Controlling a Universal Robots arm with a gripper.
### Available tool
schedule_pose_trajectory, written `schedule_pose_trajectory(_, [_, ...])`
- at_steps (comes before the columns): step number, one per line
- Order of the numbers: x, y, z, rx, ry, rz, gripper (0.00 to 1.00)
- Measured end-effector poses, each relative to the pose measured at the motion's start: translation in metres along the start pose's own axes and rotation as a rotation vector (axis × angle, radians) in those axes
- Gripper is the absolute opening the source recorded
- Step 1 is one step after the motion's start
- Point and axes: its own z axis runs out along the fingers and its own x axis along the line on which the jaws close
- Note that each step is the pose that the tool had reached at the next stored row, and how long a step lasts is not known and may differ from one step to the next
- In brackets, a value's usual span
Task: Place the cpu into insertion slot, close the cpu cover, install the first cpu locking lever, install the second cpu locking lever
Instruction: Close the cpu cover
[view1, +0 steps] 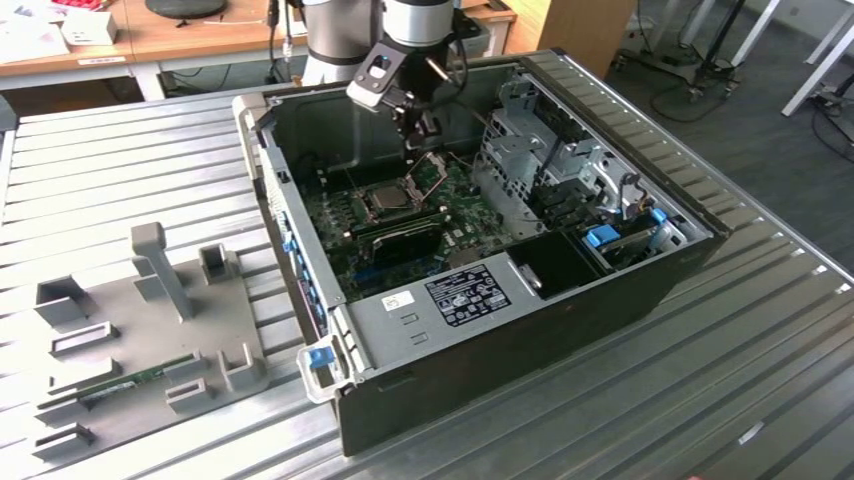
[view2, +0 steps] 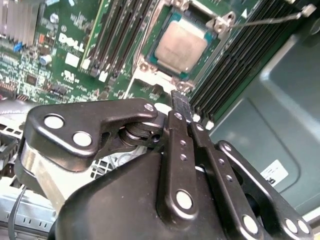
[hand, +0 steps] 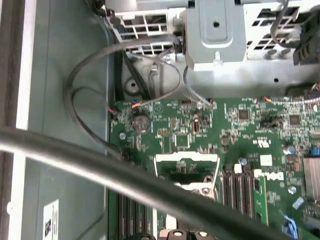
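The cpu (view1: 391, 200) (view2: 180, 44), a dull silver square, lies flat in the insertion slot (view2: 151, 47) on the green board inside the open computer case. The cpu cover (view1: 430, 172) (hand: 186, 159) stands raised on its hinge, a thin silvery frame with an open window. My gripper (view1: 427, 130) (view2: 181, 100) hangs just above the cover's upper edge, fingers pressed together with nothing between them. A thin wire locking lever (view2: 270, 20) sticks out from one corner of the slot, unlatched.
Long black memory slots (view2: 115, 40) flank the socket. A metal drive cage (view1: 534, 150) rises on the exterior view's right, close to the gripper. A thick cable (hand: 75, 155) crosses the first wrist view. A grey fixture plate (view1: 147, 320) lies on the table at the exterior view's left.
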Motion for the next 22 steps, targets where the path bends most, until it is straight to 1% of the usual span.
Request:
schedule_pose_trajectory(18, [0.0014, 0.0417, 0.0027, 0.0, 0.0001, 0.0, 0.1])
schedule_pose_trajectory(20, [0.0015, 0.0456, 0.0029, 0.0, 0.0, 0.0, 0.1])
schedule_pose_trajectory(22, [0.0016, 0.0472, 0.003, 0.0, 0.0, 0.0, 0.1])
